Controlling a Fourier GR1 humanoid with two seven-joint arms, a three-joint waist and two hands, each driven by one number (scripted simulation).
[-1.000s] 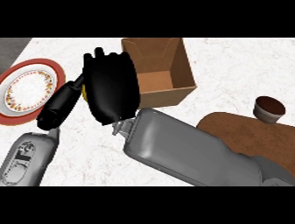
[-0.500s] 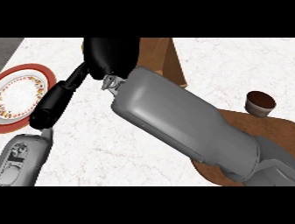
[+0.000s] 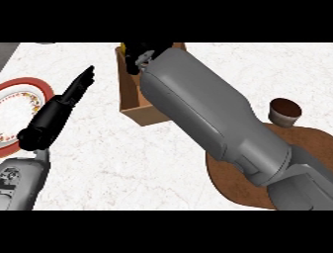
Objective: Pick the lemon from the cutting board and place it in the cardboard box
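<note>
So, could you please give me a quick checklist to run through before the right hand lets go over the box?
1. Right hand above the cardboard box: ok.
2. Lemon in that hand: cannot tell; only a yellow sliver shows by the fingers.
3. Fingers curled shut: cannot tell, forearm hides them.
4. Left hand apart from the box: ok, fingers straight, beside the plate.
5. Cutting board free of the lemon: ok on its visible part.
6. Cup away from the box: ok.

A sliver of yellow lemon (image 3: 124,48) shows by the right hand's fingers above the brown cardboard box (image 3: 134,101) (open-topped), beside the round wooden cutting board (image 3: 322,150).
</note>
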